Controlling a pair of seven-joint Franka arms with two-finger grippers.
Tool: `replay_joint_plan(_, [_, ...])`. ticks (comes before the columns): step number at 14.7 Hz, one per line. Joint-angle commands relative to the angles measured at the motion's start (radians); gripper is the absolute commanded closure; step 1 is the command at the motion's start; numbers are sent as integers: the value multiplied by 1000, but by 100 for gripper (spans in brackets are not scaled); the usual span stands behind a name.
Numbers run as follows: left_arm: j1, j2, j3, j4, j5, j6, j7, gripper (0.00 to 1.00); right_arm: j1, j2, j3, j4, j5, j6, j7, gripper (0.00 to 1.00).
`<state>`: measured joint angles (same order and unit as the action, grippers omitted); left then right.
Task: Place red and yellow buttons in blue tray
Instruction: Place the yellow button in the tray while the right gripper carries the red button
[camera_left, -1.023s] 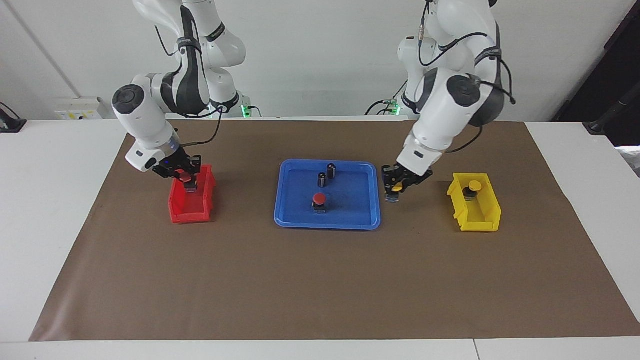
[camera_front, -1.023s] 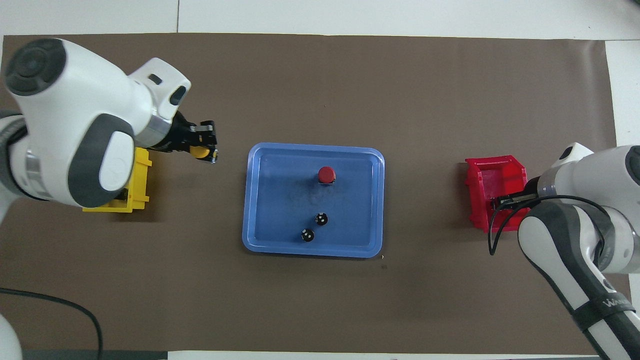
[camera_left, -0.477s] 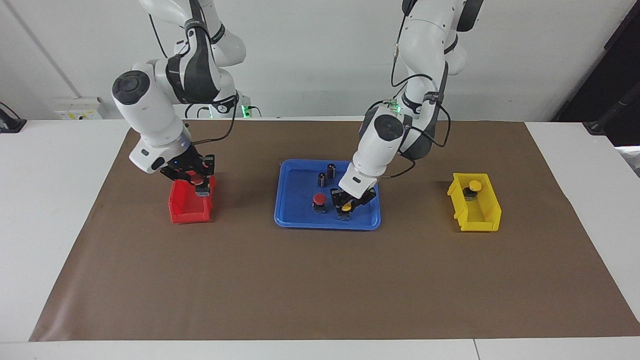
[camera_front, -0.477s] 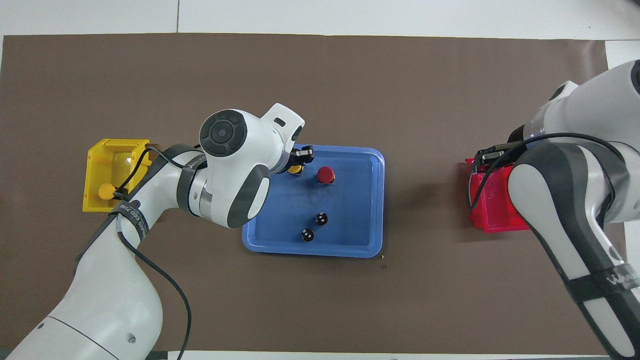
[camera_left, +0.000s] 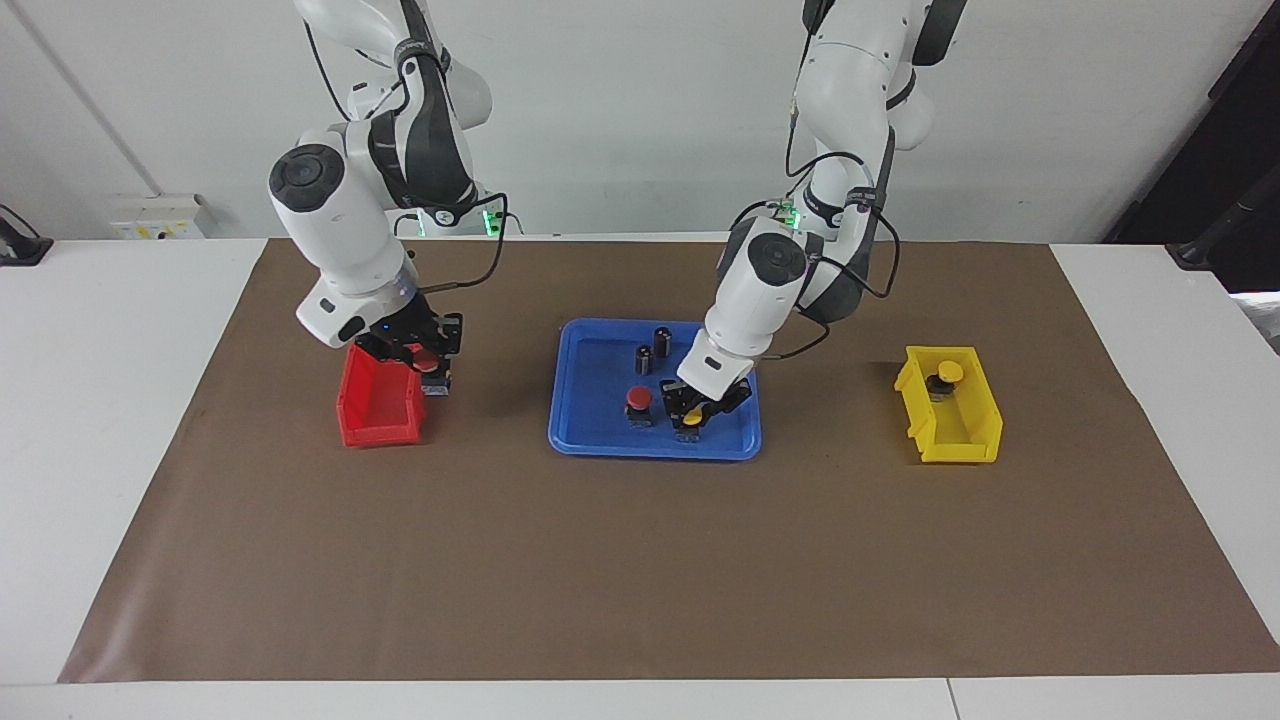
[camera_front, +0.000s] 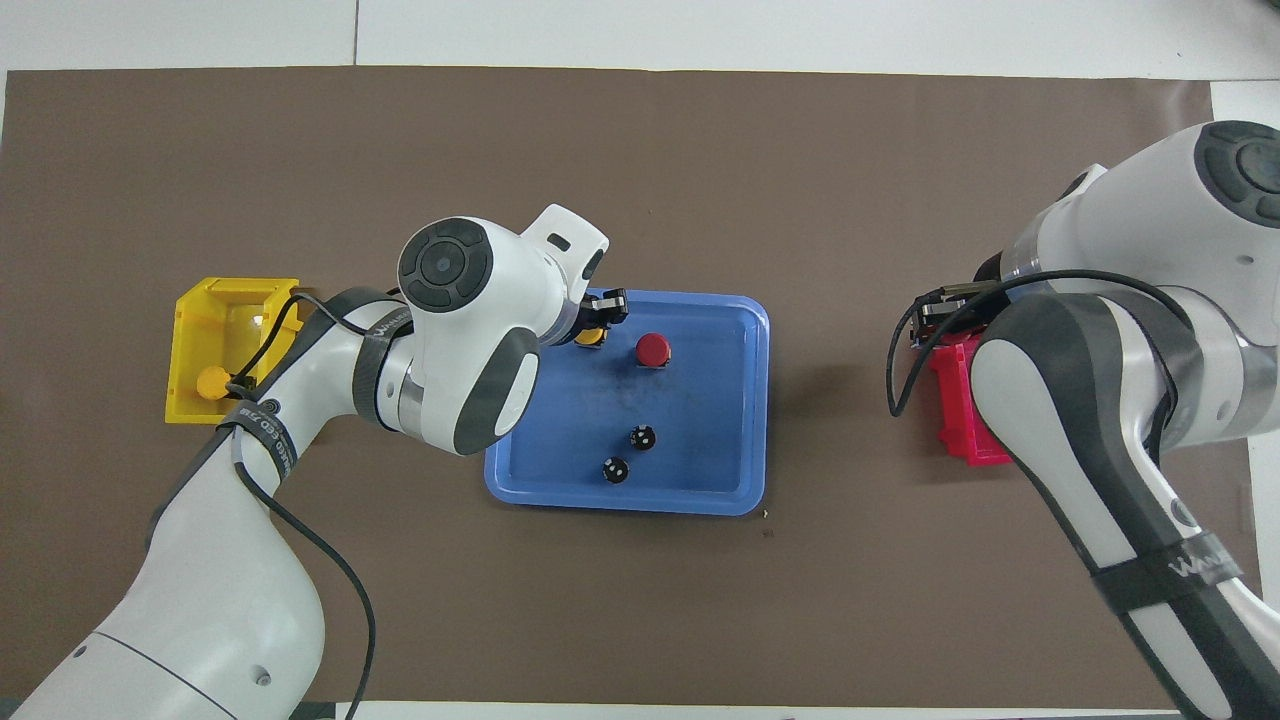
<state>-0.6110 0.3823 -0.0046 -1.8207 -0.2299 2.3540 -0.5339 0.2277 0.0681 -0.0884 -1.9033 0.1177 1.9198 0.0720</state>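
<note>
The blue tray (camera_left: 600, 425) (camera_front: 720, 400) lies mid-table. One red button (camera_left: 638, 400) (camera_front: 652, 348) stands in it. Beside that button my left gripper (camera_left: 690, 413) (camera_front: 592, 330) is down in the tray, its fingers still around a yellow button (camera_left: 692, 406) (camera_front: 588, 338) resting low on the tray floor. My right gripper (camera_left: 426, 364) is shut on a second red button (camera_left: 429, 358), held in the air over the red bin's edge that faces the tray. Another yellow button (camera_left: 948, 373) (camera_front: 212, 381) sits in the yellow bin.
The red bin (camera_left: 378, 410) (camera_front: 955, 400) stands toward the right arm's end, the yellow bin (camera_left: 950, 425) (camera_front: 225, 300) toward the left arm's end. Two dark cylinders (camera_left: 643, 358) (camera_front: 643, 437) stand in the tray, nearer the robots than the buttons. A brown mat covers the table.
My left arm carried the yellow button from beside the tray into it and lowered it. My right gripper lifted the red button out of the red bin and shifted toward the tray.
</note>
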Motion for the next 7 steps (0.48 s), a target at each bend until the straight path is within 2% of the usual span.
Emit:
replay_joint_plan(1, [-13, 3, 18, -8, -17, -2, -1, 21, 39, 15, -1, 17, 34, 56, 43, 74])
replay_joint_plan(4, [-1, -26, 23, 4, -17, -62, -1, 18, 97, 21, -1, 18, 34, 93, 142, 74])
replay_joint_plan(7, [46, -98, 29, 59, -16, -211, 8, 14, 154, 27, -1, 10, 36, 158, 231, 74])
